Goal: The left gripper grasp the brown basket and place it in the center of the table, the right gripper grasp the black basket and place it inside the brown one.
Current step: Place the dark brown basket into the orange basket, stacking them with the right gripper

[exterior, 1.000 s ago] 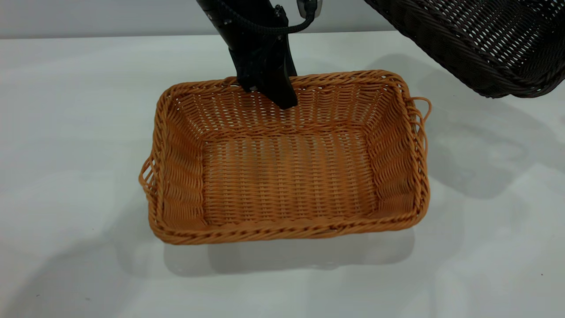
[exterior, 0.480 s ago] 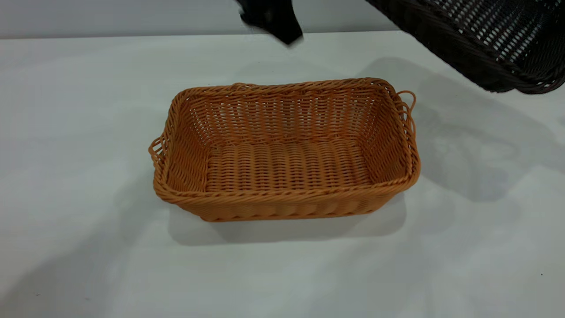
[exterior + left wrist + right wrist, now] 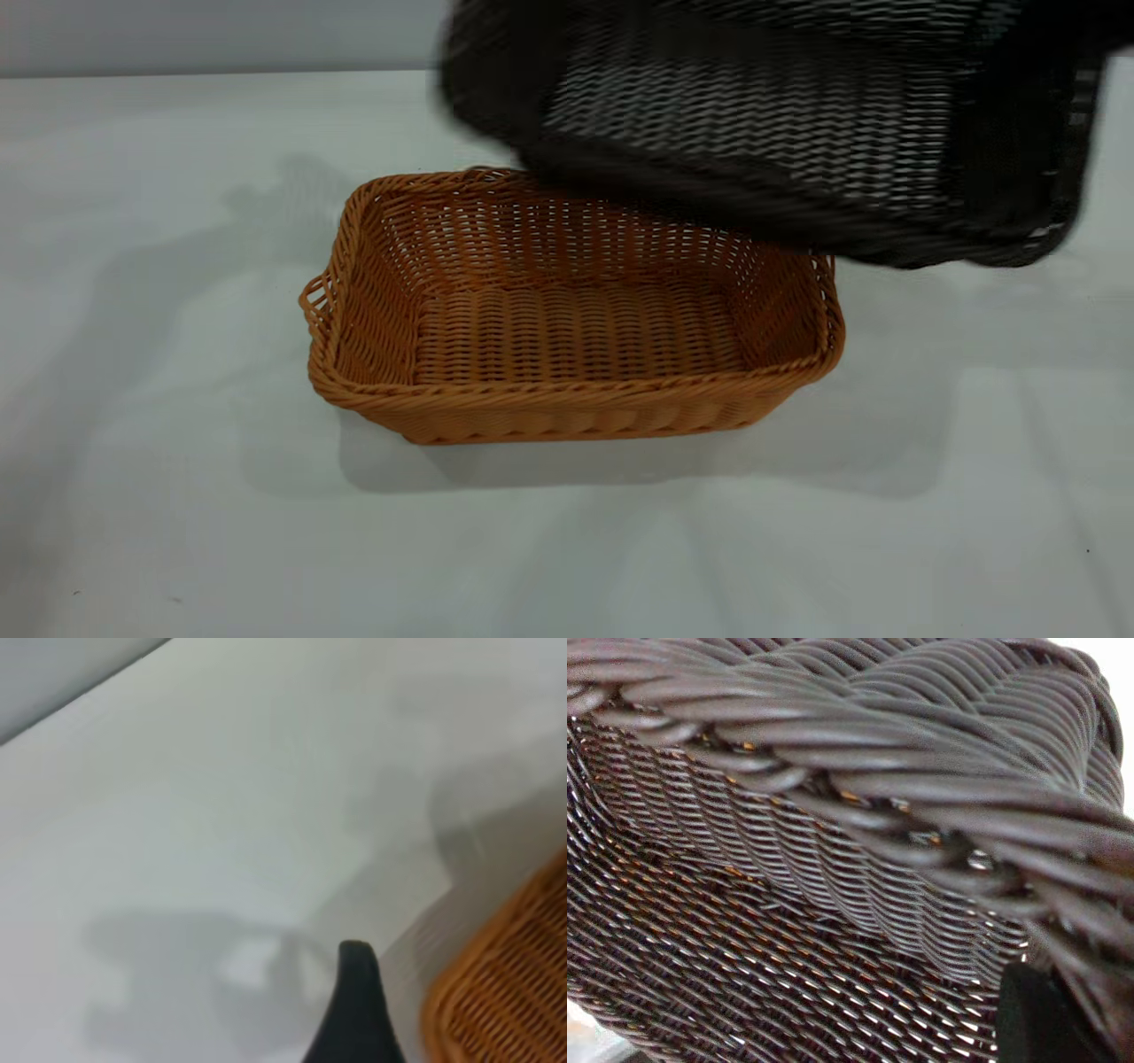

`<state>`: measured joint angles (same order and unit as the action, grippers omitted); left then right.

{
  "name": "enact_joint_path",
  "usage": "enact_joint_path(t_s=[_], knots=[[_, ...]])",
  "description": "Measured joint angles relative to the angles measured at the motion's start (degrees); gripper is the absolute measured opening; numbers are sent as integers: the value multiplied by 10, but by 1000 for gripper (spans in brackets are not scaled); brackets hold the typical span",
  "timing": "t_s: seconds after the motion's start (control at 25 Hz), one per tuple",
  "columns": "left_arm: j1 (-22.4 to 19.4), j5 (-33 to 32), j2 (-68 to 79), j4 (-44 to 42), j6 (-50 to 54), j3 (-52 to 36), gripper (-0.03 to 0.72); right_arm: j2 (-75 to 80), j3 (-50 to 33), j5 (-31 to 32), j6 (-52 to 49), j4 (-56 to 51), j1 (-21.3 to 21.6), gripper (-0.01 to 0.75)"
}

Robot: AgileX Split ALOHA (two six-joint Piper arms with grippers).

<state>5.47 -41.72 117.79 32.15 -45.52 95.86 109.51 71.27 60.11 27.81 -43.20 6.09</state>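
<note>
i am holding the black basket (image 3: pixel 780 133) tilted in the air over the brown basket's (image 3: pixel 567 328) far rim so it can drop in, right gripper (image 3: pixel 1041 1014) clamped on its rim, while the brown one is sitting mid-table (image 3: pixel 159 496) and the left gripper (image 3: pixel 354 1010) is hanging beside it, finger spread not discernible.

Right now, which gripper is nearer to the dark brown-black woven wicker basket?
Right. The right gripper is at the black basket's braided rim, carrying it; the left gripper is over the table beside the orange-tan basket.

Soft overhead light, broad faint shadows on the table (image 3: pixel 177 443), motion-blurred black basket (image 3: pixel 780 133), hazy left wrist view
</note>
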Motion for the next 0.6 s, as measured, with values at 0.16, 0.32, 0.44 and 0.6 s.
enact_joint_path(t_s=[0.16,0.32,0.44,0.6], knots=[[-16,-11,0,0,2,0,519,0,20,2,-33,24,-85,80],[-16,-14,0,0,2,0,519,13,36,2,-37,30,-139,80],[-16,-15,0,0,2,0,519,44,53,1,-37,30,-161,80],[-16,-16,0,0,2,0,519,87,78,-2,-37,32,-166,80]])
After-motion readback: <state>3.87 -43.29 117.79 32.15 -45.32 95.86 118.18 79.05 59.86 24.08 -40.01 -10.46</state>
